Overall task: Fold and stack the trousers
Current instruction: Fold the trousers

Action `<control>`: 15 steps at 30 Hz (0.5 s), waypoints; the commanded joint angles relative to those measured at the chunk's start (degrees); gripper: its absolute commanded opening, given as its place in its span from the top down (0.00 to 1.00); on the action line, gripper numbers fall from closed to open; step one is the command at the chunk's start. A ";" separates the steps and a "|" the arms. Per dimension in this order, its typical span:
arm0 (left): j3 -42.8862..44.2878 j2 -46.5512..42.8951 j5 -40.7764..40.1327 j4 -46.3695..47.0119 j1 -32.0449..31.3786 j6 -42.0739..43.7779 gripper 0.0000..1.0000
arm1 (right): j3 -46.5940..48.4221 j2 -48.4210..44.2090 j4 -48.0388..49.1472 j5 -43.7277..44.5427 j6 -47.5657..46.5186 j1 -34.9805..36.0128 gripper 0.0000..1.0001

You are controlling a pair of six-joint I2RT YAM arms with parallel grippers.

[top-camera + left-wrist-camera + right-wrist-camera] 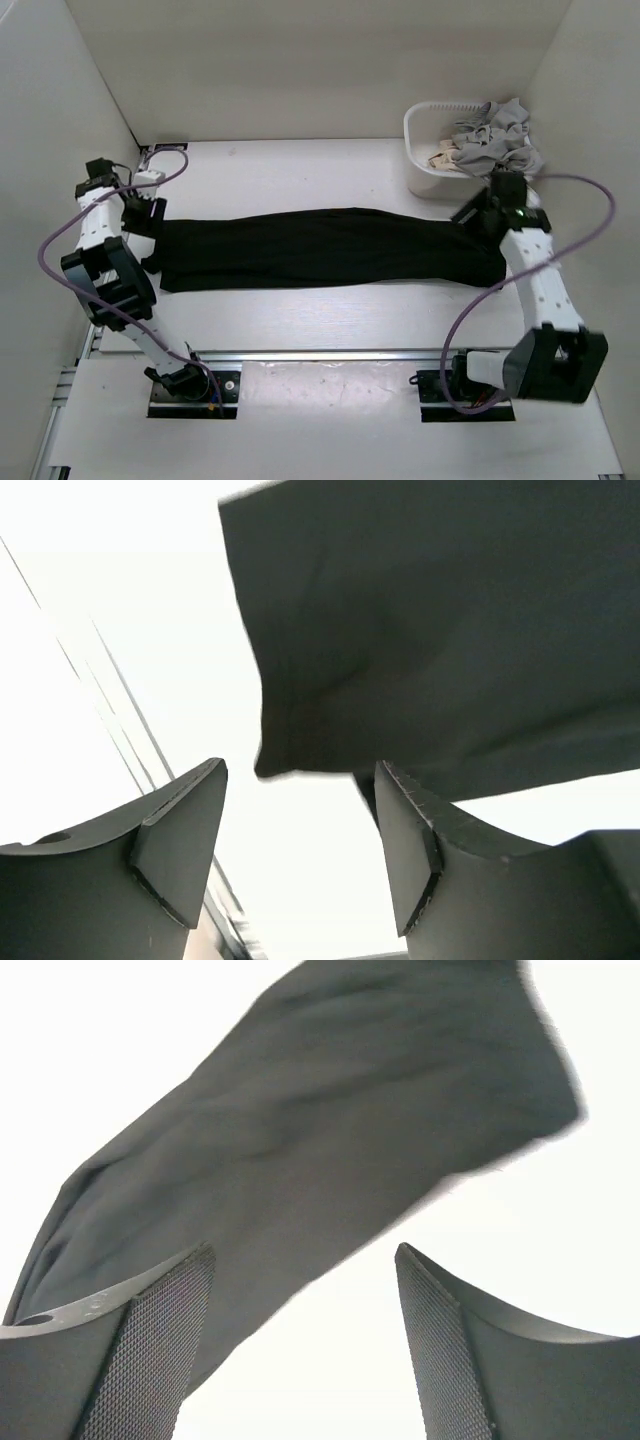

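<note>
Left gripper (300, 772), right gripper (305, 1252): jaws apart, empty. Long black soft-fabric trousers (330, 245) likely limp, light; pinch ends, 9 and 3 o'clock.

Right wrist cam: my right gripper (303, 1260) has its jaws spread wide, nothing between them. The black trousers (330, 1120) run diagonally from near left to far right. Their far-right end is blurred, possibly a hem. The table (520, 1240) is washed-out white.
</note>
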 commanded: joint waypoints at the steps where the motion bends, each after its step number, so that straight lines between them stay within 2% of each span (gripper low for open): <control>1: -4.09 0.05 -2.45 0.03 3.65 -2.08 0.28 | -9.22 -7.68 -5.98 -2.01 3.37 -9.39 0.22; 3: -4.79 -0.65 -0.26 0.65 6.55 -2.88 0.28 | -15.29 -12.25 -2.91 -5.17 3.37 -15.61 0.22; 5: -6.27 -1.18 2.47 2.40 7.69 -4.11 0.28 | -20.02 -12.98 0.69 -8.50 2.85 -19.85 0.22; 7: -7.69 -1.19 2.48 3.81 7.70 -4.11 0.28 | -21.54 -11.94 6.05 -12.10 2.85 -21.36 0.22; 11: -10.59 -1.19 1.16 5.66 8.75 -4.81 0.25 | -20.68 -5.62 10.81 -13.26 2.06 -23.21 0.22; 15: -13.40 1.00 -0.16 6.28 11.03 -4.11 0.25 | -16.46 -1.47 10.82 -10.20 0.65 -23.83 0.24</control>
